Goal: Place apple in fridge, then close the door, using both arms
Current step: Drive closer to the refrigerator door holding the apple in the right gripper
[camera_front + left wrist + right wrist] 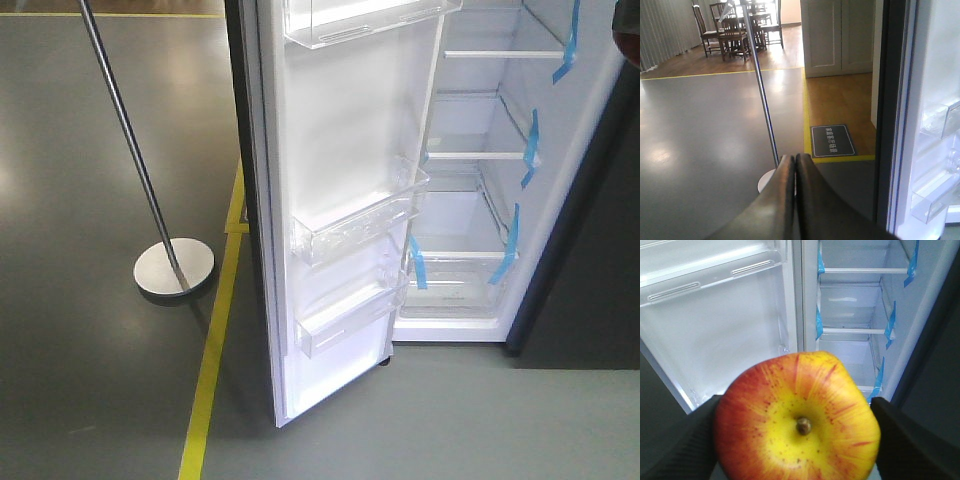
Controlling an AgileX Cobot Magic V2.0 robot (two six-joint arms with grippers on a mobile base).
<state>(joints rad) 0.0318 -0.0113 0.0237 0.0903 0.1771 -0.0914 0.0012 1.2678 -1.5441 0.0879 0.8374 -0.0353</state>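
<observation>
The red apple, yellow around its stem dimple, fills the lower part of the right wrist view. My right gripper is shut on it, a black finger pressing each side. Behind it the fridge stands open, white inside with glass shelves and blue tape strips. In the front view the fridge interior is at the right and its door swings wide toward me, clear bins on its white inner face. My left gripper is shut on nothing, left of the door edge. Only a bit of the right gripper, with the apple, shows at the top right edge of the front view.
A metal pole on a round base stands on the grey floor left of the door. A yellow floor line runs past the door's foot. A dark floor mat lies beyond the left gripper; chairs and a table stand far back.
</observation>
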